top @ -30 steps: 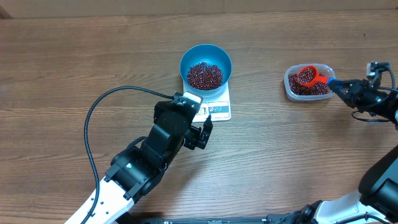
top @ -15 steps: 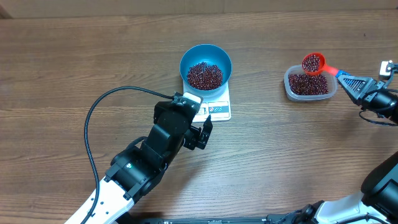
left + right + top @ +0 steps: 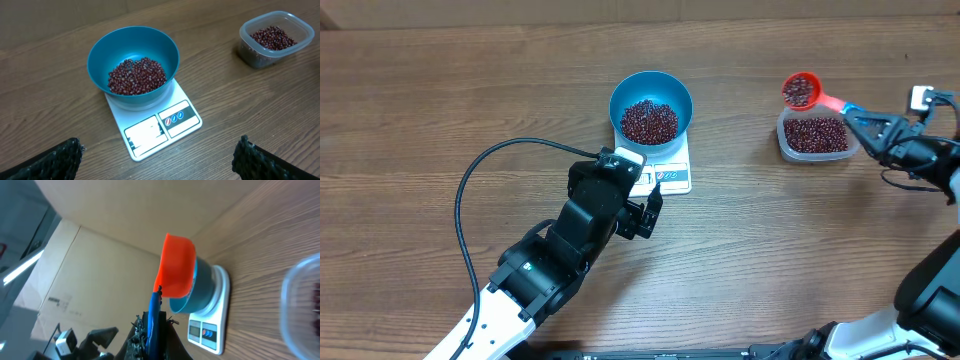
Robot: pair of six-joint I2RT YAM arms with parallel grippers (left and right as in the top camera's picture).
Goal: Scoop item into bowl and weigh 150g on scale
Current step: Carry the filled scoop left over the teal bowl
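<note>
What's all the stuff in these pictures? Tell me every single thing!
table: one, brown wood, under everything
bowl: one, blue, on the scale
scale: one, white, middle of the table
beans: many, dark red-brown, in the bowl, the tub and the scoop
tub: one, clear, right side of the table
scoop: one, red with a blue handle, lifted over the tub's far left edge
cable: one, black, looping on the left
left end effector: one, black, open, near the scale
right end effector: one, black, shut on the scoop's handle
</note>
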